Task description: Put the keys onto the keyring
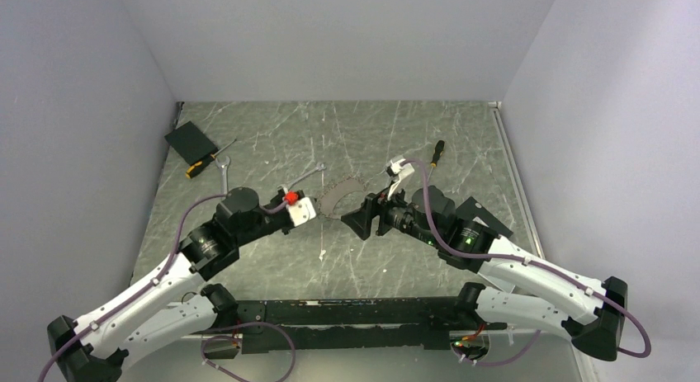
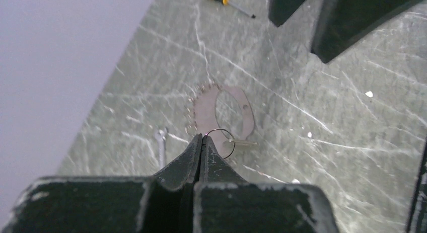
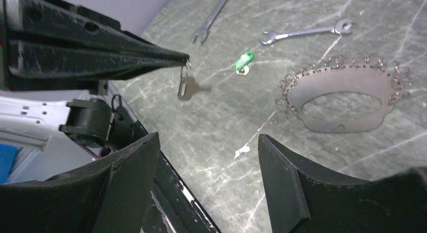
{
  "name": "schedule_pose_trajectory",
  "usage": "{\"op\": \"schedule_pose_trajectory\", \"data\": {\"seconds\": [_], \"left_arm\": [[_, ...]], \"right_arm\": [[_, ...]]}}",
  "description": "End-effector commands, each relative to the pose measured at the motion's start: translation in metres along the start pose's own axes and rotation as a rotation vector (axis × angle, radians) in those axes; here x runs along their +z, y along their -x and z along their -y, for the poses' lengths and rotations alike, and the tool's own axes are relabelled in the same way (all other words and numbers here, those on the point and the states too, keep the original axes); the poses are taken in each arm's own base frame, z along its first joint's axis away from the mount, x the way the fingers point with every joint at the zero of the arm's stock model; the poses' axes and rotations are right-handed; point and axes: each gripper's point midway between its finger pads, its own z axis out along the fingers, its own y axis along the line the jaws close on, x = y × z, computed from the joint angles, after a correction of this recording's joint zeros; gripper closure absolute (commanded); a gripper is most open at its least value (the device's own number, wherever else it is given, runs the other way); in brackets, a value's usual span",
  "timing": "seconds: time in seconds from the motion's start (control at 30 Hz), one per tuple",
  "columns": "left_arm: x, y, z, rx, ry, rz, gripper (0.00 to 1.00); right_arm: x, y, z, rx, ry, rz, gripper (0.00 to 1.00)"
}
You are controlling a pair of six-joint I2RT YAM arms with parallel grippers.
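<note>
My left gripper (image 2: pixel 201 138) is shut on a thin wire ring (image 2: pixel 224 142), and the silvery key (image 3: pixel 185 87) hangs from that ring above the table. The green-headed key (image 3: pixel 243 61) lies flat on the table beyond it. The keyring (image 3: pixel 342 99) is a dull grey oval metal loop edged with small rings, lying on the table just past the left fingertips (image 1: pixel 338 196). My right gripper (image 3: pixel 207 142) faces the left one from close by, open, with only bare table between its fingers; in the top view it is (image 1: pixel 353 219).
Two silver wrenches (image 3: pixel 211 16) (image 3: pixel 307 31) lie behind the keys. A yellow-handled screwdriver (image 1: pixel 202 163) and a black box (image 1: pixel 190 140) sit at the back left, and another screwdriver (image 1: pixel 436 151) at the back right. Grey walls enclose the table.
</note>
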Motion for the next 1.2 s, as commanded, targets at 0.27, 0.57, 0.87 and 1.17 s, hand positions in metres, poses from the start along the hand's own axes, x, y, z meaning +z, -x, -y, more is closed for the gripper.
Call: {"op": "schedule_pose_trajectory", "data": {"seconds": [0.27, 0.57, 0.87, 1.17], "left_arm": [[-0.004, 0.076, -0.001, 0.119, -0.003, 0.39, 1.0], [-0.007, 0.086, 0.003, 0.058, -0.015, 0.46, 1.0], [-0.008, 0.086, 0.005, 0.048, -0.021, 0.468, 1.0], [-0.009, 0.084, 0.008, 0.048, -0.023, 0.469, 1.0]], "right_arm": [[-0.001, 0.049, -0.047, -0.089, 0.191, 0.106, 0.37], [0.009, 0.067, -0.046, -0.08, 0.151, 0.145, 0.45], [0.014, 0.076, -0.047, -0.063, 0.137, 0.173, 0.54], [0.018, 0.079, -0.049, -0.029, 0.142, 0.185, 0.65]]}}
